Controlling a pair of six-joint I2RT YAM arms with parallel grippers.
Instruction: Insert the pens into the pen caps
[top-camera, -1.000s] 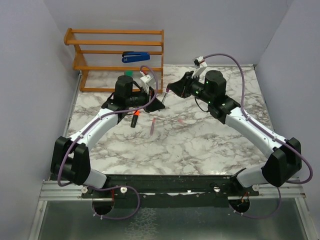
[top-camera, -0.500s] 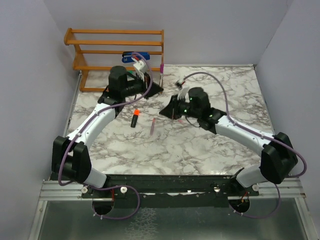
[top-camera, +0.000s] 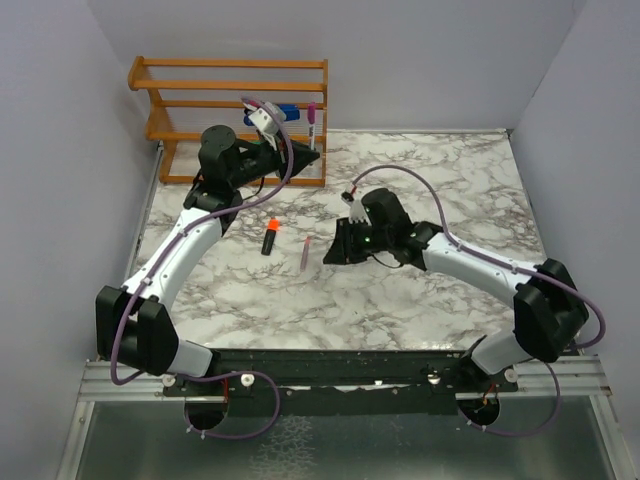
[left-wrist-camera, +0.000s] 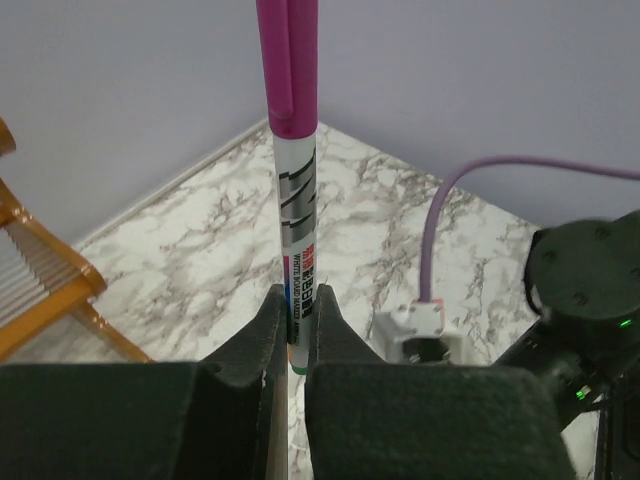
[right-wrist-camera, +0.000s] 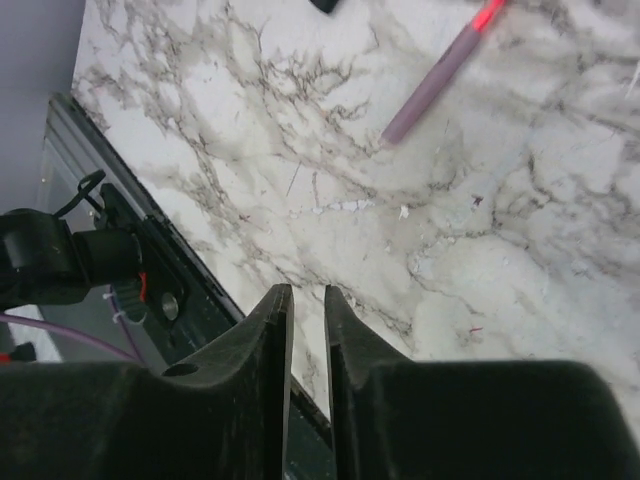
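My left gripper (left-wrist-camera: 297, 300) is shut on a white pen (left-wrist-camera: 297, 200) that stands upright with a magenta cap (left-wrist-camera: 288, 60) on its top. In the top view this pen (top-camera: 311, 125) is held high in front of the shelf by the left gripper (top-camera: 312, 150). A thin pink pen (top-camera: 304, 253) lies on the marble. Just right of it my right gripper (top-camera: 328, 255) points down at the table. The right gripper (right-wrist-camera: 307, 292) has a narrow gap with nothing in it, and the pink pen (right-wrist-camera: 435, 85) lies beyond it. A black marker (top-camera: 268, 243) with an orange cap (top-camera: 272, 225) lies to the left.
A wooden shelf rack (top-camera: 230, 75) stands at the back left with a blue stapler-like object (top-camera: 287, 110) on it. The table's dark front rail (right-wrist-camera: 150, 290) shows under my right gripper. Purple cables loop from both wrists.
The left arm has lifted the capped pen up and back toward the shelf. The right arm has come away from it, forward and down to the table beside the pink pen.
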